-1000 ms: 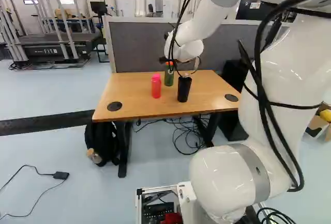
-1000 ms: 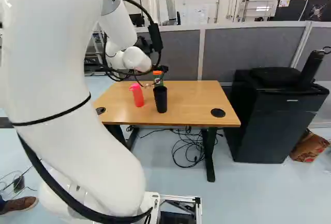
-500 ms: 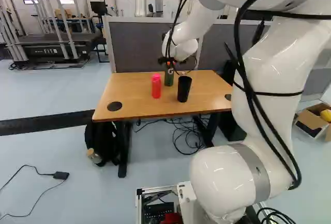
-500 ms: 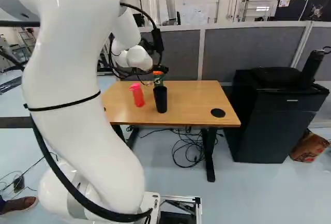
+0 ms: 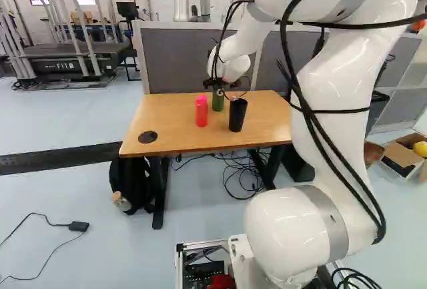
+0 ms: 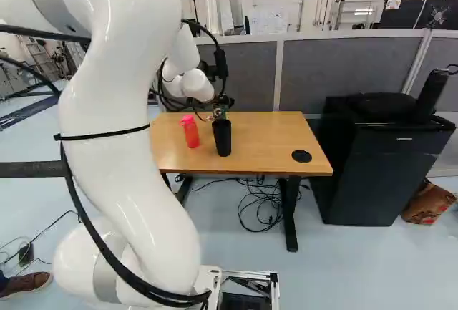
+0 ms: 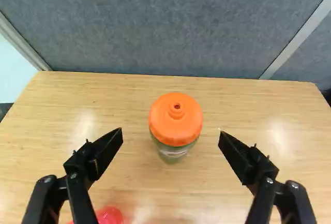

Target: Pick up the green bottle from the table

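Observation:
My gripper (image 5: 215, 84) is at the top of the green bottle (image 5: 218, 101) in the left base view, covering its cap. In the wrist view the gripper (image 7: 170, 132) stands wide open, one finger on each side of the upright bottle's orange cap (image 7: 176, 119), with a gap on both sides. The right base view shows the gripper (image 6: 222, 101) low above the far part of the wooden table (image 6: 265, 142), the bottle largely hidden behind gripper and black cup.
A pink-red bottle (image 5: 201, 111) and a black cup (image 5: 237, 114) stand nearer the base than the green bottle. The pink-red bottle's top (image 7: 109, 215) shows beside one finger. Behind the table rises a grey partition (image 7: 170, 22); a black cabinet (image 6: 379, 160) stands beyond its right side.
The gripper has come down over the green bottle, so its orange cap is now covered in the base views. My upper arm has swung leftward in the left base view. The base has stayed still.

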Robot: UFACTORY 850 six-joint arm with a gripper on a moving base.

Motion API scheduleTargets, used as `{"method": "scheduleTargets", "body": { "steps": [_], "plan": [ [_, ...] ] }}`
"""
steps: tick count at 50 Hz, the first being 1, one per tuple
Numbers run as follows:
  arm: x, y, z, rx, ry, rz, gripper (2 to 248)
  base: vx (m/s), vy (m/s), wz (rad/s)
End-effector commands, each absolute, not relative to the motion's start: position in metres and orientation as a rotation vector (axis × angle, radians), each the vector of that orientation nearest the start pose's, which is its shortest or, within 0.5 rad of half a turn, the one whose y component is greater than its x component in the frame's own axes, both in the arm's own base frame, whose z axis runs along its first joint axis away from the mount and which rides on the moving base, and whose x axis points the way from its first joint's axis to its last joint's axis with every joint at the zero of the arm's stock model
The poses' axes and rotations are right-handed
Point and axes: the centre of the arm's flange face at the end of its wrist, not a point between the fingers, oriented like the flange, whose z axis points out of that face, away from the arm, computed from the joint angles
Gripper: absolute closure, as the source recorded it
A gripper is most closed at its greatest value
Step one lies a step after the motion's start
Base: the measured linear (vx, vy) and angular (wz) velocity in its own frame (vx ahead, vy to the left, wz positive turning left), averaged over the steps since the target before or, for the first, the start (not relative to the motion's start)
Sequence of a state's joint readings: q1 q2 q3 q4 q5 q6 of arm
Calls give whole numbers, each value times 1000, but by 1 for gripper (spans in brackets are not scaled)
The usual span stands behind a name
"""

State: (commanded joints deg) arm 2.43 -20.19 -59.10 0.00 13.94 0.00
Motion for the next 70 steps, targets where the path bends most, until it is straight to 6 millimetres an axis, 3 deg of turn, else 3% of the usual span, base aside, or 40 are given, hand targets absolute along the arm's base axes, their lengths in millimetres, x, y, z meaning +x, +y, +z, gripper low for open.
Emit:
{"method": "scheduleTargets", "body": {
  "steps": [16,30,31,35,36,41,42,46,47,70],
  "plan": [
    [611,25,420,-2808,-58,-1367,3,0,0,0],
    [614,25,419,-2808,-58,-1366,3,0,0,0],
    [614,25,419,-2808,-58,-1366,32,0,0,0],
    [614,25,419,-2808,-58,-1366,32,0,0,0],
    [614,25,419,-2808,-58,-1366,70,0,0,0],
    [614,25,419,-2808,-58,-1366,70,0,0,0],
    [614,25,419,-2808,-58,-1366,108,0,0,0],
    [614,25,419,-2808,-58,-1366,108,0,0,0],
    [614,25,419,-2808,-58,-1366,126,0,0,0],
    [610,25,440,-2785,-57,-1411,126,0,0,0]
  ]
}}
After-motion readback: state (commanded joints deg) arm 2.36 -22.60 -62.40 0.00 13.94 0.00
